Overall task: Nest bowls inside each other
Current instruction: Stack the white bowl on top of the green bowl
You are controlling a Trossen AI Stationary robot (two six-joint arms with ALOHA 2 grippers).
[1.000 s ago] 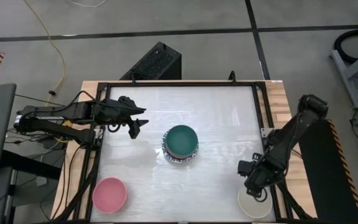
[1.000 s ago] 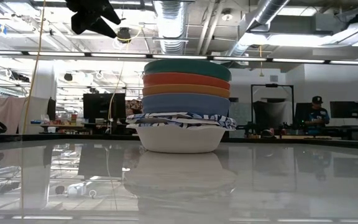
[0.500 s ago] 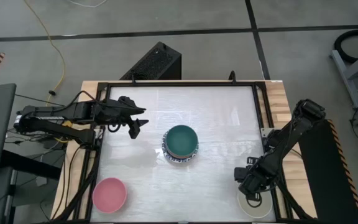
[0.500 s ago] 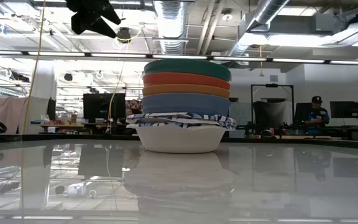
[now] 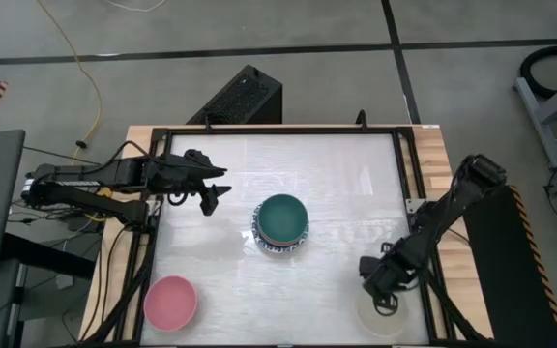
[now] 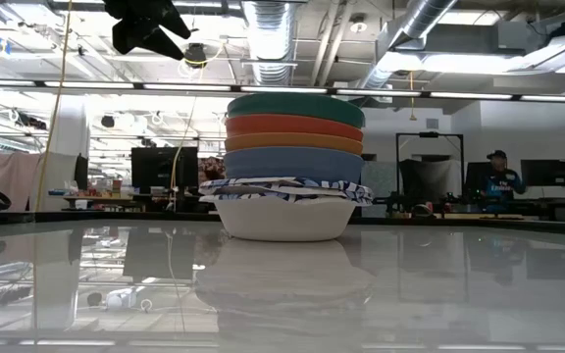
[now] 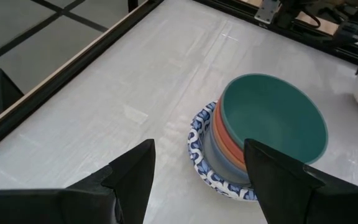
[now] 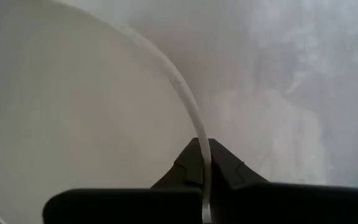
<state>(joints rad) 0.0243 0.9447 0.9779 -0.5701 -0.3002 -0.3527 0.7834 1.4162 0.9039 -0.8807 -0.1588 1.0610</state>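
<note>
Pinching the cream bowl rim, right claw seems lowered onto it

pink bowl, cream bowl, dark green bowl

light came from overhead ceiling fixtures that showed blown-out white in the low view, and the glossy table mirrored the room there and threw pale streaks of glare in the high view. shadows under the stacked bowls were soft and faint, and the far room looked slightly hazy. the right wrist view was soft and washed out, the cream bowl nearly merging with the tabletop.
</note>
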